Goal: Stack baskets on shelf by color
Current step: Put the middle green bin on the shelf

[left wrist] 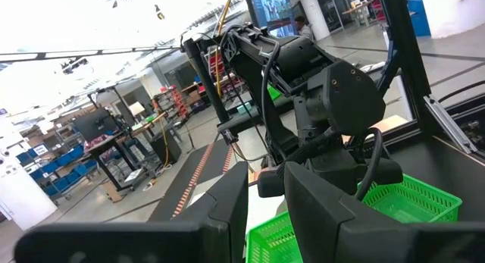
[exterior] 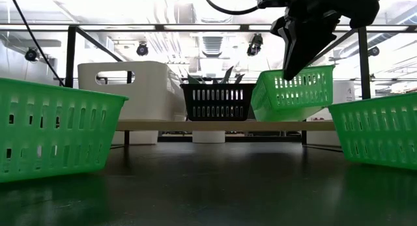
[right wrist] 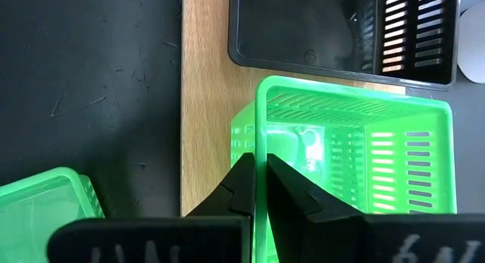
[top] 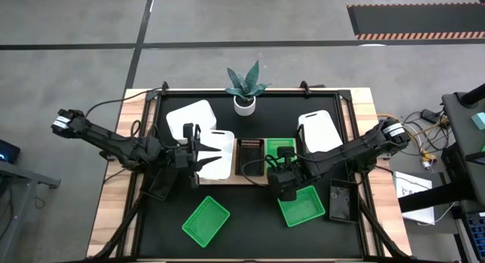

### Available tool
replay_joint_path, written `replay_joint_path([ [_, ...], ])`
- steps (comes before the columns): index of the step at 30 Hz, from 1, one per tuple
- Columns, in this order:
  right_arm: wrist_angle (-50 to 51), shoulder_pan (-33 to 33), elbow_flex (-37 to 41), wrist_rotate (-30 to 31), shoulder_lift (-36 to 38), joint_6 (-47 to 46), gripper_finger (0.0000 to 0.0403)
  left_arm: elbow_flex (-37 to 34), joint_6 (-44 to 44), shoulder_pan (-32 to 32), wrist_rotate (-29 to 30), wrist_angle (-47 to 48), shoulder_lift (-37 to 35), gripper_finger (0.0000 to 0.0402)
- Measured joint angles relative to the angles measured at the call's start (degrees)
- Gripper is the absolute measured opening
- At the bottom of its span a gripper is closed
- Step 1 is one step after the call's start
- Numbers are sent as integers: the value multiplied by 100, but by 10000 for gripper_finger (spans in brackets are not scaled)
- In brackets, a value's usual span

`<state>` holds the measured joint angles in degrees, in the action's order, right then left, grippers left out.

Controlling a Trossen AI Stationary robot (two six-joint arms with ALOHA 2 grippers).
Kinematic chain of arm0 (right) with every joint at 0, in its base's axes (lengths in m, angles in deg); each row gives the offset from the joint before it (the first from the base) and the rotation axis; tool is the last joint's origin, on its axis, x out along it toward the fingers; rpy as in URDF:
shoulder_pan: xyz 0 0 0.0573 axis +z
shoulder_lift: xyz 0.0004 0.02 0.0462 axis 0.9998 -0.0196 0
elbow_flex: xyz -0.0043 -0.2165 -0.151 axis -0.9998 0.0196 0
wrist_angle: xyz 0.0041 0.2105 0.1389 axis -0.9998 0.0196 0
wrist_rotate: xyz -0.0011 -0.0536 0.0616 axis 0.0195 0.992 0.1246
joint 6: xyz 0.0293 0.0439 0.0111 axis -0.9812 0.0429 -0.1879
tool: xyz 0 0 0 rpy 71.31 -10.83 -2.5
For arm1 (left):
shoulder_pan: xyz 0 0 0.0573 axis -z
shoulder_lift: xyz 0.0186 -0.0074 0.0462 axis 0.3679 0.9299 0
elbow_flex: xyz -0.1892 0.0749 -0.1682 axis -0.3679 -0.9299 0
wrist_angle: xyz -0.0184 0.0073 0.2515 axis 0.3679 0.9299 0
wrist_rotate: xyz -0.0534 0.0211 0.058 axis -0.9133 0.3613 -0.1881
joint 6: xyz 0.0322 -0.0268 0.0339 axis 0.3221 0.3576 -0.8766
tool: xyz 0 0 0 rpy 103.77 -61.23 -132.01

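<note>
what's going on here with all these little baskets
The right gripper is shut on the rim of a bright green plastic basket, holding it tilted over the light-brown wooden shelf, beside a black slotted basket. A white basket sits on the shelf's other end, where the left gripper hovers. Two more green baskets and other white ones lie on the black mat.

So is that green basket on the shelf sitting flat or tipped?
Tipped: the right pincer pinches the green basket by its rim, one end lifted off the shelf.
</note>
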<state>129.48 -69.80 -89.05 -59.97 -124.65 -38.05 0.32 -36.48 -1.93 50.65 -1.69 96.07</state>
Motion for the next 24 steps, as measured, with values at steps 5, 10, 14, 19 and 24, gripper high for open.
replay_joint_path([
  [5,0,0,0,-6,0,-32,13,0,0,0,0,0,0,73],
  [10,2,0,0,-7,0,-35,13,0,0,0,0,-1,2,73],
  [14,2,0,0,-6,0,-35,20,0,0,-4,0,-2,2,73],
  [19,4,0,2,-7,0,-46,50,0,0,-4,0,0,2,73],
  [24,2,0,2,-6,0,-146,70,0,0,-4,0,-1,2,73],
])
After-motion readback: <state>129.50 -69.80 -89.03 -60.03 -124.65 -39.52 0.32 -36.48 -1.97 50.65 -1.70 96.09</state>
